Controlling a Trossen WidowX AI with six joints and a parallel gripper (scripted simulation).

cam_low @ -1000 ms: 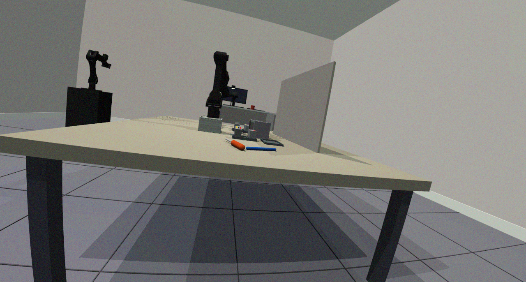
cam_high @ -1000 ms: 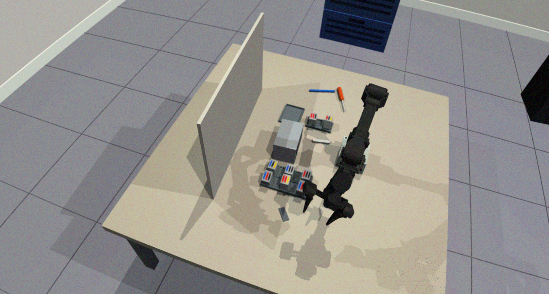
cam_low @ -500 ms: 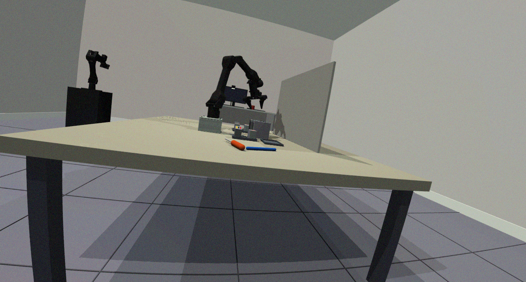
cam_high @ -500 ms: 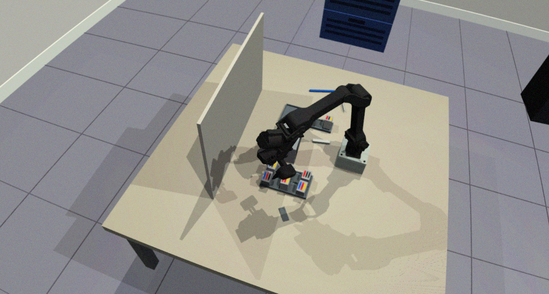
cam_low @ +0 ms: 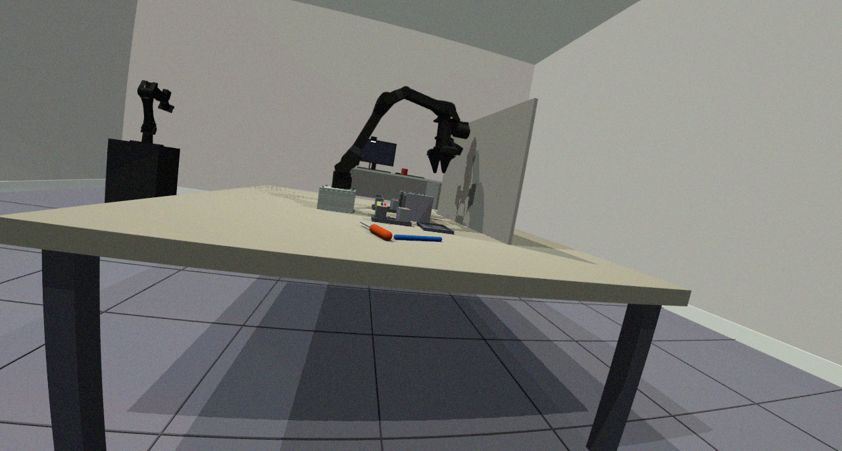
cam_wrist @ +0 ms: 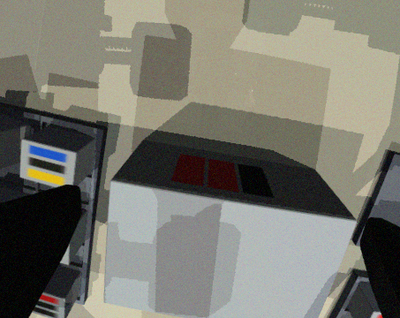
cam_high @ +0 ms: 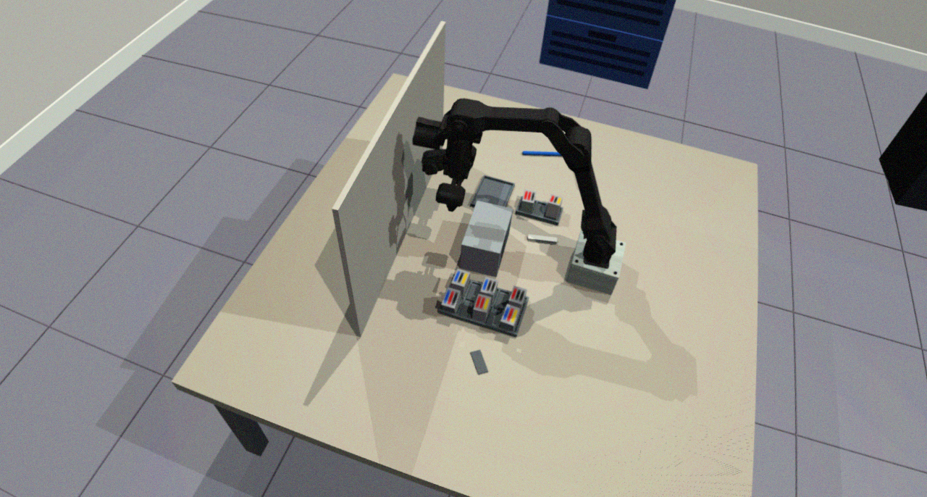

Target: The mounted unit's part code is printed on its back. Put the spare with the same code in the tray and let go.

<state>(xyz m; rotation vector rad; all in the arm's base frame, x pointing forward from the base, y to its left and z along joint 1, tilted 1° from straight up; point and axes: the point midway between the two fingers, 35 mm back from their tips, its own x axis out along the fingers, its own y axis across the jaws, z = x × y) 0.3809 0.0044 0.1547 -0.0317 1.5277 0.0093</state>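
Note:
The mounted unit (cam_high: 486, 237) (cam_low: 416, 206) (cam_wrist: 223, 265) is a grey box in the middle of the table. The wrist view shows its dark back face with the code (cam_wrist: 222, 173): two red squares and a black one. My gripper (cam_high: 451, 197) (cam_low: 438, 164) (cam_wrist: 224, 217) is open and empty. It hangs between the upright panel and the unit's back, above the table. The flat dark tray (cam_high: 494, 190) (cam_low: 435, 227) lies beyond the unit. A rack (cam_high: 482, 303) on the unit's near side holds several striped spares; one blue, black and yellow spare (cam_wrist: 46, 162) shows in the wrist view. A smaller rack (cam_high: 541, 207) holds two spares.
A tall upright panel (cam_high: 389, 169) (cam_low: 494, 171) stands close behind the gripper. The arm's base (cam_high: 594, 266) (cam_low: 335, 199) stands right of the unit. A blue pen (cam_high: 541, 153) (cam_low: 418, 237), an orange screwdriver (cam_low: 379, 231), a white bar (cam_high: 542, 237) and a small grey plate (cam_high: 479, 361) lie loose.

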